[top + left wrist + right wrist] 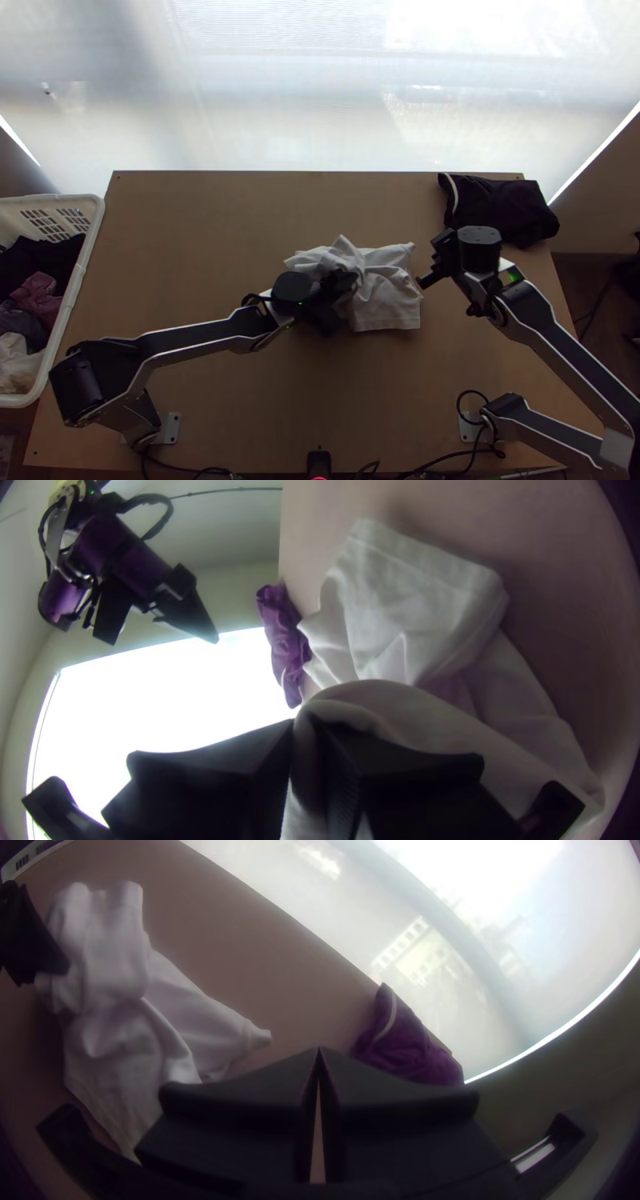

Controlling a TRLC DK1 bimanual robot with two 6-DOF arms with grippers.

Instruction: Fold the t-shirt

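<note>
Pale, bright panes stand behind the far edge of the light wooden bench [200, 216], whose surface runs broad and plain from the t-shirt [388, 308] to that edge, and wider again toward the left side. Past the left edge sits a white basket [90, 240] of clothes. At the far right corner a dark folded garment [512, 210] laps the right edge. Cables [448, 462] trail along the near edge.

White and rumpled, the t-shirt lies right of the bench's middle, bunched at its left part, flatter toward the right, with a fairly straight near edge. The left hand [346, 282] has a fold of that bunched part pinched between its fingers [400, 767]. The right hand [424, 282], near the shirt's right side, is closed, its tips together.
</note>
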